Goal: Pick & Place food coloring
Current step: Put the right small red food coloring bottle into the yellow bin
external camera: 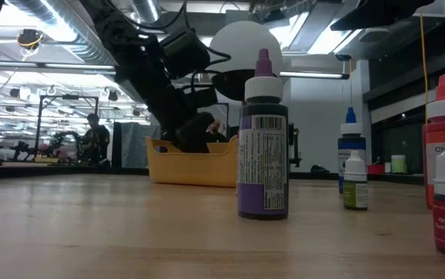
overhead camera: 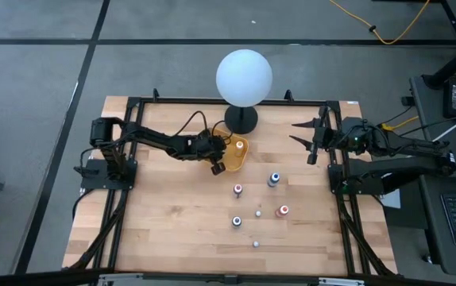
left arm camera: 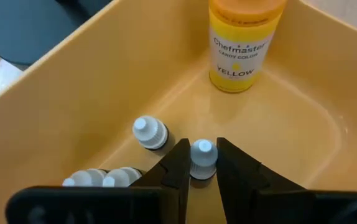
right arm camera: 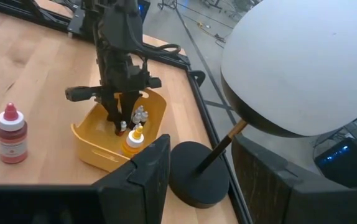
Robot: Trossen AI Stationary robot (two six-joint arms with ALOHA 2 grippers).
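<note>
Fingers of your left gripper [left arm camera: 202, 171] reach down into the yellow tray [overhead camera: 240, 152] at the far middle of the worktop [overhead camera: 172, 230] and pinch the white cap of a small bottle [left arm camera: 203, 157]. Beside it in the tray you see more white-capped bottles [left arm camera: 149, 132] and a yellow bottle [left arm camera: 244, 40] standing upright. More food coloring bottles [overhead camera: 238, 190] stand loose on the worktop, nearer and to the right of the tray. Your right gripper [overhead camera: 302, 133] waits at the far right edge, its fingers spread and holding nothing, near the white globe lamp [overhead camera: 244, 77].
</note>
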